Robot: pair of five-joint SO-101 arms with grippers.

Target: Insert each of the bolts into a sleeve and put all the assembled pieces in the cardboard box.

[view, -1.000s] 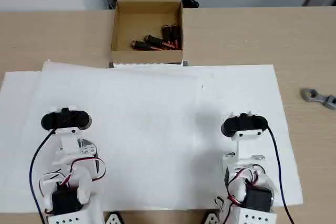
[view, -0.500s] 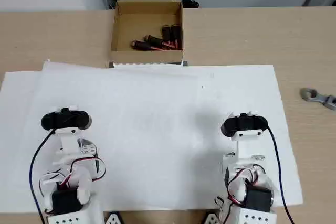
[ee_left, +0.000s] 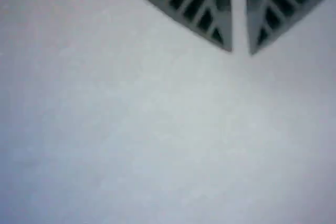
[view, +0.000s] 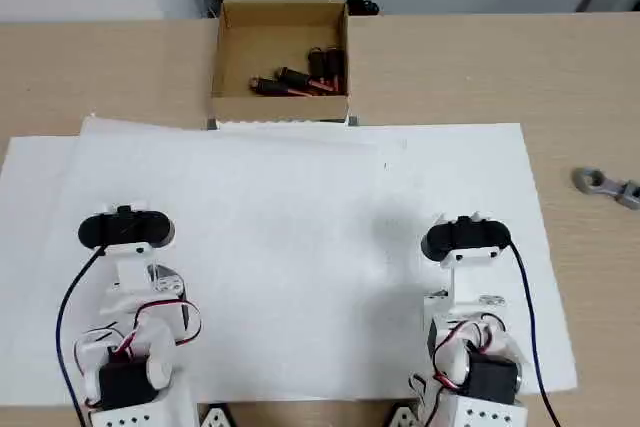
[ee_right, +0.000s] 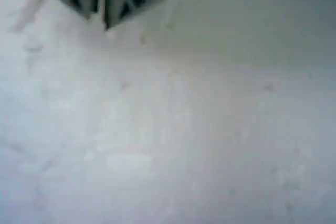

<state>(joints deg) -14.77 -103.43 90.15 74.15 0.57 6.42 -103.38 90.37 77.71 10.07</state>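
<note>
Apparently the task is at or near its end. Every bolt-and-sleeve piece on view lies in the box (view: 232, 45), so the filling step looks done, though that is a judgement from how things lie.

The box stands open at the far side of the bench (view: 450, 67), touching the far edge of the white paper (view: 300, 217). The pieces (view: 300, 79) are dark sleeves with reddish bolt ends, bunched in the box's near right corner. Some cross each other, so their exact number is hard to tell. The rest of the box floor is bare cardboard.

One arm (view: 125, 277) and the other arm (view: 468, 292) sit folded at the near edge of the paper, well apart from the box and from each other. I can tell from the wrist views which is which. The left hand (ee_left: 240, 51) hangs just over the paper, its fingers drawn to a thin slit with nothing between them. The right hand (ee_right: 101, 20) does the same and is closed tighter.

A small metal tool (view: 605, 185) lies on the bare bench beyond the paper's right edge, untouched.

The next move probably calls for nothing more than a check that each bolt is seated in its sleeve. If one has slipped out, a hand would have to open and reach the full length of the paper into that crowded corner.
</note>
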